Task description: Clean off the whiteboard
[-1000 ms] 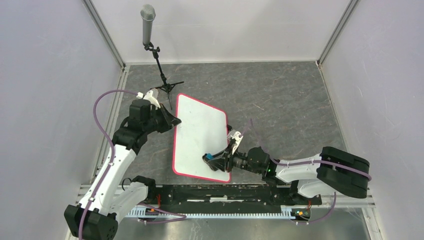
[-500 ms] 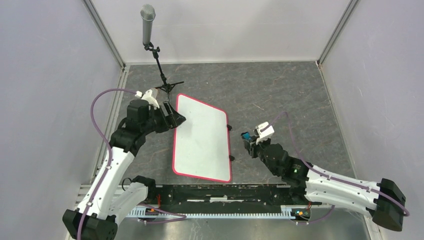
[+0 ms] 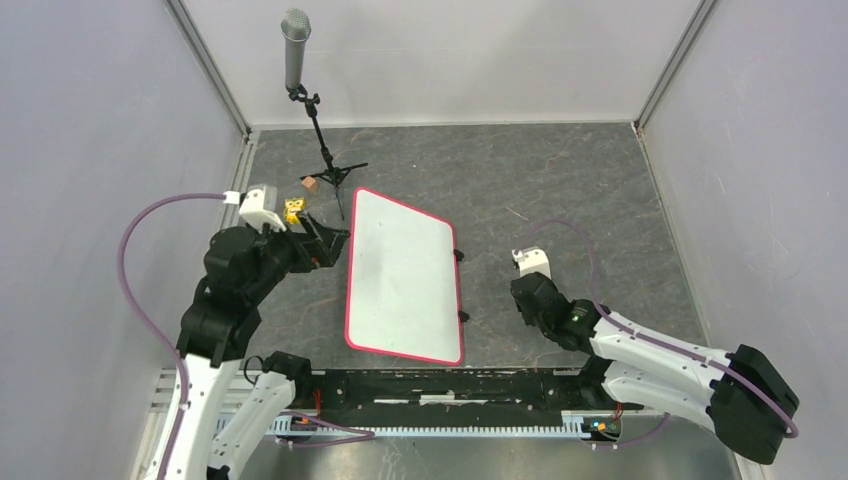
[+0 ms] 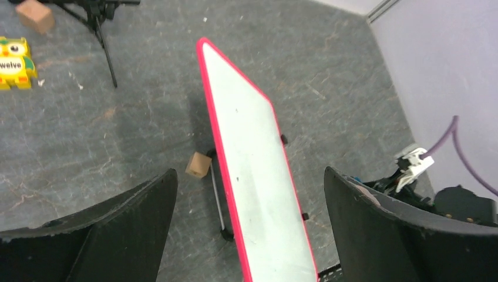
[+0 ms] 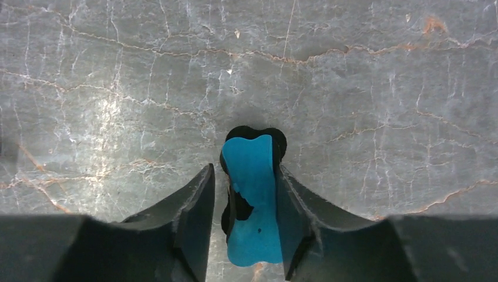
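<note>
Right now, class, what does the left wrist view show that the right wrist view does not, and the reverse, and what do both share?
Only the left wrist view: the whiteboard, a tan cube beside it, a yellow block, and the wide-open left hand. Only the right wrist view: the blue eraser between the right hand fingers. Both: the grey table.

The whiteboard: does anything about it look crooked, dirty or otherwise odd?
The white rectangular whiteboard with the pink-red rim lies askew, turned against the edges of the grey table. Its surface shows only faint grey smudges, no writing. A stray small wooden cube sits beside its rim.
</note>
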`<state>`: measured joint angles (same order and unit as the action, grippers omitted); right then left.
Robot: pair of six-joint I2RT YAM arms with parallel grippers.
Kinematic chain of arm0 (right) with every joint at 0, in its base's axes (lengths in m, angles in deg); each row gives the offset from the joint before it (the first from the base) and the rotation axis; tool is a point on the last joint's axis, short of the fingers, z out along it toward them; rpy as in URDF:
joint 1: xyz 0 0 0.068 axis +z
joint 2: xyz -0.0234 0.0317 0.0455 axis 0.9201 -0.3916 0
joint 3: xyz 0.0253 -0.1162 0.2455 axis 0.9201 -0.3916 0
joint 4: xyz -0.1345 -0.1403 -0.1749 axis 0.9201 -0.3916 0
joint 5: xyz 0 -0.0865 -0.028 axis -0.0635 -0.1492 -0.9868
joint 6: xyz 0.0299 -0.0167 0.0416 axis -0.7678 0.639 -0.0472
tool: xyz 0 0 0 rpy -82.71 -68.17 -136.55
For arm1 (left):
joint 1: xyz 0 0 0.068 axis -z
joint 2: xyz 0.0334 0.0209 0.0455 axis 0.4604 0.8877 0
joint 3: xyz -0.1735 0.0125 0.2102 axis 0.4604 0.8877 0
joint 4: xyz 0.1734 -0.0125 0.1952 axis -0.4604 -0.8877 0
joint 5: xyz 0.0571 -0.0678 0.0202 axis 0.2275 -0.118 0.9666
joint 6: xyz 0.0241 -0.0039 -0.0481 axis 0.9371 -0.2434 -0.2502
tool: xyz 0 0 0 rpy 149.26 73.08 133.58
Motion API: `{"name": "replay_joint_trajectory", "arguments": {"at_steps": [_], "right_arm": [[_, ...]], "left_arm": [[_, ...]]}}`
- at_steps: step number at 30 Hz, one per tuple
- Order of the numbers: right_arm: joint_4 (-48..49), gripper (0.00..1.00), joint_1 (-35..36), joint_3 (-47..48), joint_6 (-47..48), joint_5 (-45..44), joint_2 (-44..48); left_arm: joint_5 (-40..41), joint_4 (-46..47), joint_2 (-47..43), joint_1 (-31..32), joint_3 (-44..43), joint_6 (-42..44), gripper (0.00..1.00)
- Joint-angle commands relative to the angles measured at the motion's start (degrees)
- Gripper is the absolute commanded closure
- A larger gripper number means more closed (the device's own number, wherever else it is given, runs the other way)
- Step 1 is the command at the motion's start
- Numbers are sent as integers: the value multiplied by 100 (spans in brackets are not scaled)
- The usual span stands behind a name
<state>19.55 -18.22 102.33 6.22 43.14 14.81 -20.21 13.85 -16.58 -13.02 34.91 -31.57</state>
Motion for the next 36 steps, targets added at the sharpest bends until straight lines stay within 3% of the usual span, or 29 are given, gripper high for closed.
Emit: {"name": "replay_joint_trajectory", "arguments": {"at_steps": [1, 3, 5, 7, 8, 9, 14, 20, 22, 24, 30, 34, 36], "right_arm": [[-531, 42, -10, 538, -77, 279, 8], [-958, 31, -4, 929, 9, 182, 222], [-1346, 28, -4, 1320, 118, 125, 500], [-1695, 17, -3, 1735, 244, 117, 899], [-1784, 5, -3, 1954, 324, 98, 1054], [-1857, 2, -8, 2150, 397, 76, 1223], [-1915, 2, -4, 2535, 654, -157, 1518], [-1005, 2, -25, 1328, 633, 7, 1254], [-851, 2, -134, 1125, 669, 518, 935], [-809, 2, -205, 1082, 696, 914, 606], [-1210, 2, -224, 1471, 665, 896, 300], [-143, 2, -308, 882, 756, 1992, 743], [105, 2, -949, 664, 745, 3264, 439]], "left_arm": [[-39, 526, -310, 19, -54, -220, 1], [-133, 635, -314, 20, -191, -353, 1], [-180, 656, -295, 20, -391, -414, 1], [-246, 726, -285, 20, -568, -539, 1], [-315, 802, -287, 20, -630, -640, 1], [-433, 908, -279, 20, -689, -753, 1], [-725, 1141, -269, 20, -945, -1125, 1], [-735, 881, -352, 20, -877, -1197, 2], [-706, 691, -390, 20, -839, -1152, 1], [-646, 495, -440, 20, -843, -1066, 2], [-675, 315, -512, 20, -789, -930, 1], [-1074, 324, -339, 20, -679, -847, 1], [-1233, 370, -256, 20, -627, -830, 2]]}}
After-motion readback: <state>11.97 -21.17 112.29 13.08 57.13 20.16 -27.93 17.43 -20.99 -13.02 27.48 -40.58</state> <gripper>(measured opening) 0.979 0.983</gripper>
